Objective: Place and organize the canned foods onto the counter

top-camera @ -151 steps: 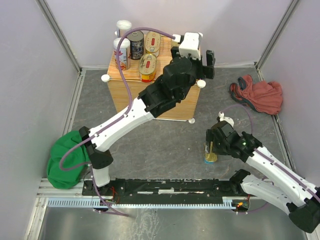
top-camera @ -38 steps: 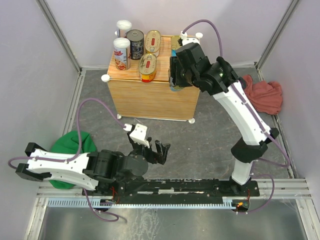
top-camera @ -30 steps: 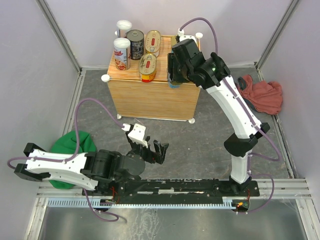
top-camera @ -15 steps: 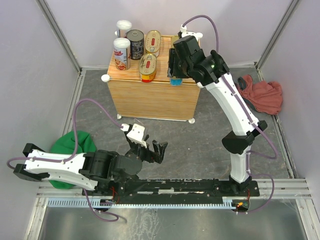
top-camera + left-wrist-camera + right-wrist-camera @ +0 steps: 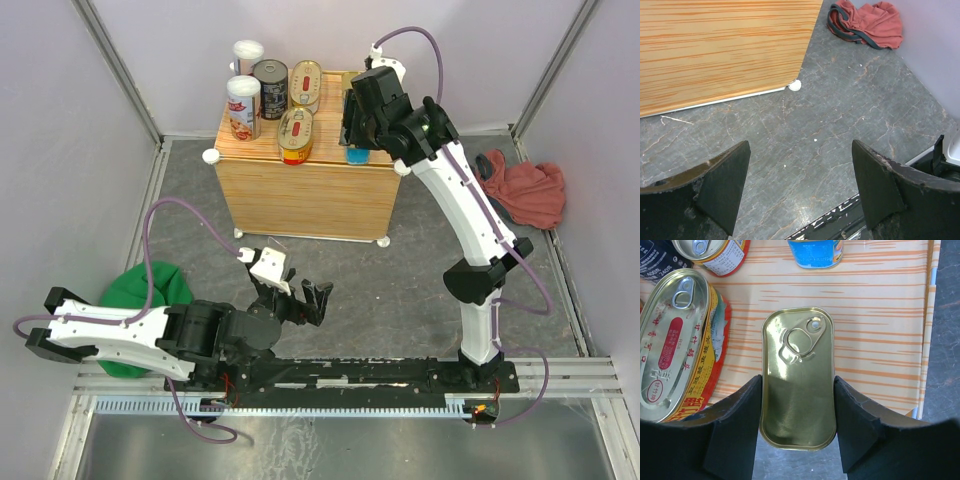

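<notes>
The counter [image 5: 300,195] carries two tall white-lidded cans [image 5: 243,105], a dark round tin [image 5: 271,85] and two oval gold-red tins [image 5: 296,135]. My right gripper [image 5: 356,150] is shut on a rectangular gold-blue tin [image 5: 797,377] over the counter's [image 5: 880,340] front right part; the tin's near end overhangs the front edge. In the right wrist view an oval tin [image 5: 682,345] lies just left of it and the second rectangular tin [image 5: 816,252] lies beyond. My left gripper [image 5: 300,300] is open and empty above the floor; it also shows in the left wrist view [image 5: 800,185].
A green cloth [image 5: 135,315] lies at the left by the left arm. A red cloth [image 5: 520,190] lies on the floor right of the counter and shows in the left wrist view [image 5: 865,22]. The counter's front face [image 5: 725,50] is ahead of the left gripper.
My right gripper has carried the rectangular tin from the floor up over the counter top. The left arm has moved down and away from the counter top.
</notes>
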Robot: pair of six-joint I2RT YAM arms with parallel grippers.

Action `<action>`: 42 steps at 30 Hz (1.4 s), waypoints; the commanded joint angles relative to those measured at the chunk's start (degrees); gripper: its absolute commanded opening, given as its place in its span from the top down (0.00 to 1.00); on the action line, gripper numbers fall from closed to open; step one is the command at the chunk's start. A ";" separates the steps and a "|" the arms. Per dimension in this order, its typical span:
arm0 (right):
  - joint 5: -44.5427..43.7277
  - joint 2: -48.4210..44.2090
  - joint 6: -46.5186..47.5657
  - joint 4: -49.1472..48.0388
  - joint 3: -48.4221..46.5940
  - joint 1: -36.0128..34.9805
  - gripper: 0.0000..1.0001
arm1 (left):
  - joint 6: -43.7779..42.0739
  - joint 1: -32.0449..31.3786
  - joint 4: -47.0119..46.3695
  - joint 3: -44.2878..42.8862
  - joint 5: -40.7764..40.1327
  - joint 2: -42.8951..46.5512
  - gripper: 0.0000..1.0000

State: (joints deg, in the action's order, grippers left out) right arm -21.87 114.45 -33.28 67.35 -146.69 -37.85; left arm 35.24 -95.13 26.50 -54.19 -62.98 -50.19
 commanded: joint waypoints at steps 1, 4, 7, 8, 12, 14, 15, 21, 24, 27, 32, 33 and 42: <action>-1.77 1.63 -0.71 1.28 0.78 0.31 0.69 | -1.81 -0.40 -1.89 0.05 -2.50 0.76 0.12; -1.94 1.57 -1.03 1.13 0.87 0.24 0.62 | -1.48 -0.36 -1.35 -0.15 -2.50 0.71 0.12; -2.38 1.26 -1.22 0.87 0.87 0.26 0.55 | -1.07 -0.39 -0.96 -0.27 -2.51 0.75 0.11; -2.36 1.17 -1.32 0.72 0.94 0.29 0.53 | -0.90 -0.40 -0.83 -0.27 -2.50 0.75 0.11; -2.04 0.48 -1.60 0.03 1.22 0.24 0.43 | -0.58 -0.41 -0.56 -0.30 -2.41 0.84 0.11; -1.84 0.26 -1.59 -0.11 1.06 0.27 0.37 | -0.53 -0.40 -0.45 -0.45 -2.41 0.88 0.11; -1.82 0.18 -1.61 -0.04 0.95 0.28 0.34 | -0.54 -0.37 -0.44 -0.46 -2.39 0.89 0.11; -1.42 -0.72 -1.40 -0.22 0.85 0.23 0.18 | -0.35 -0.40 0.05 -1.25 -2.32 0.30 0.11; -1.59 -1.50 -1.00 -0.38 0.71 0.25 0.17 | 0.02 -0.40 0.80 -1.91 -2.49 -0.20 0.11; -1.60 -2.68 -0.91 -0.34 0.78 0.31 0.16 | 0.57 -0.45 1.28 -2.13 -2.95 -0.05 0.11; -2.17 -6.08 -0.18 0.05 1.50 -0.36 0.16 | 3.83 -0.43 3.98 -1.80 -5.31 1.51 0.10; -2.29 -7.08 -0.02 -0.05 2.40 -0.56 0.16 | 4.35 -0.41 4.36 -1.59 -5.90 1.91 0.10; -7.57 -21.67 2.32 -4.62 17.42 -2.66 0.17 | 7.59 0.34 7.11 3.46 -10.27 4.50 0.09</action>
State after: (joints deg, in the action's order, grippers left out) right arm -25.04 100.95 -32.91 66.54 -134.45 -39.99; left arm 38.63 -95.11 31.83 -53.10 -68.62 -47.11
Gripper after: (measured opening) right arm 0.837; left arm 0.905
